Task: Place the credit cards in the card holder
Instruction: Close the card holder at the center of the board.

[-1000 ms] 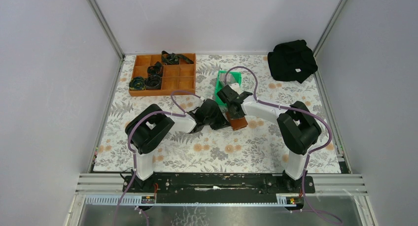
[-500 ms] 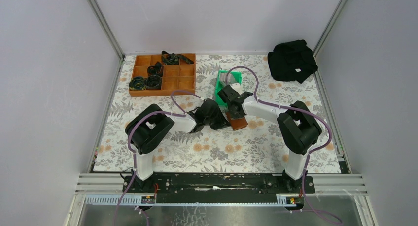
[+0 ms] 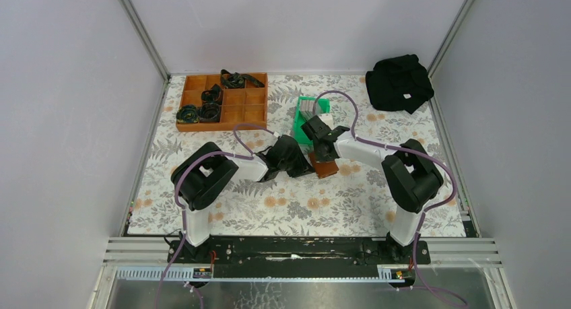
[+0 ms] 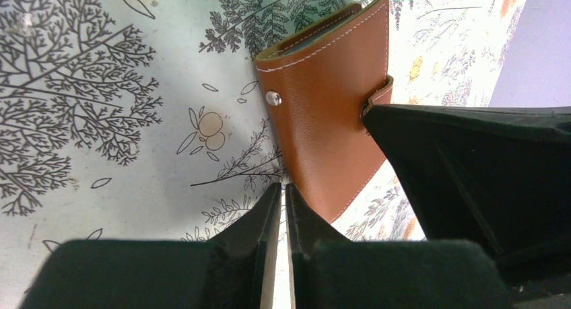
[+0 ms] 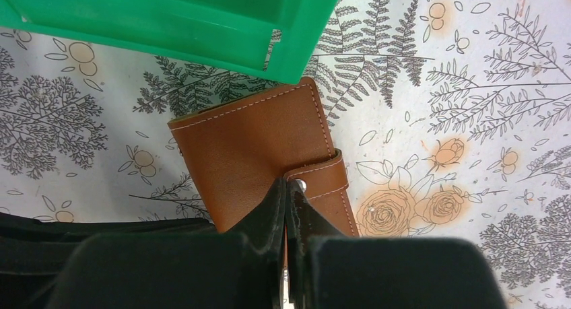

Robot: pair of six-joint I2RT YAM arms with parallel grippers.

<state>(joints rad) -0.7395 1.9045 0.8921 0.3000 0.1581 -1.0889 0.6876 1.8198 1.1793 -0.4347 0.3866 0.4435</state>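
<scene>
Floral tablecloth (image 3: 283,204), grey walls around. Card holder (image 4: 330,114) lies closed mid-table, just beside the green bin (image 5: 202,19). Left gripper (image 4: 283,194) has its fingers nearly together at the holder's edge; can't tell if it's pinching anything. Right gripper (image 5: 287,191) sits over the snap tab (image 5: 323,178), fingers pressed together.

Both arms reach inward, wrists nearly meeting — left tool (image 4: 283,188) and right tool (image 5: 288,188) with fingers pressed together.
</scene>
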